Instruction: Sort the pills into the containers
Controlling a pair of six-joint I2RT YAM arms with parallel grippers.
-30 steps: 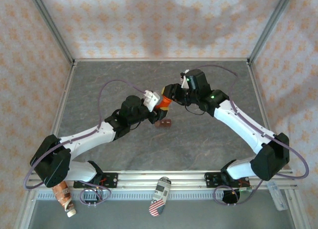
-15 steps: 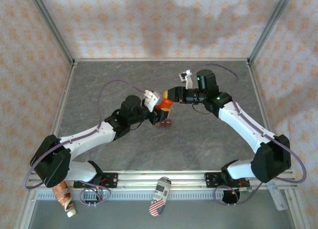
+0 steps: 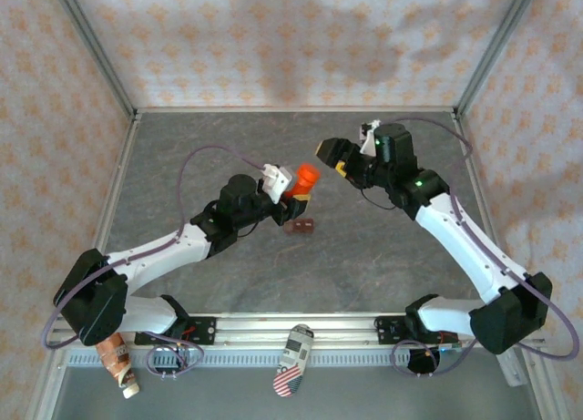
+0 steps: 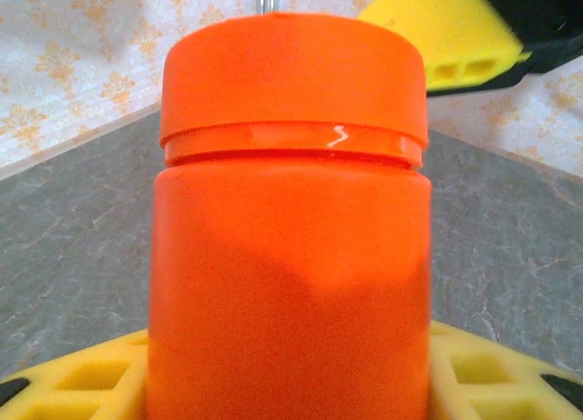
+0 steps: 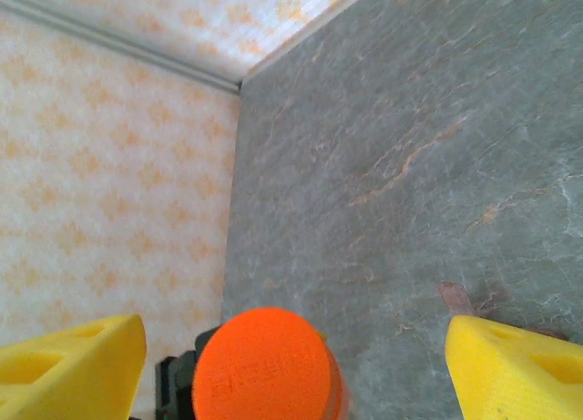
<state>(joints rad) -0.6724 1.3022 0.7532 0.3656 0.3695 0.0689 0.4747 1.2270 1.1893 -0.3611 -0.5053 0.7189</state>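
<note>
The left arm reaches from the near-left base toward the desk (image 3: pixel 364 256) centre, forearm low. The left gripper (image 3: pixel 294 193) pinches the body of an orange bottle (image 3: pixel 306 176), which is upright with its cap on; the yellow pads (image 4: pixel 82 384) press against its lower sides.

The right arm arches from the near-right base, wrist pointing left. The right gripper (image 3: pixel 333 158) stands spread, just right of the bottle and clear of it.

The container (image 3: pixel 299 226) lies on the desk, just nearer than the left gripper and apart from both grippers.
</note>
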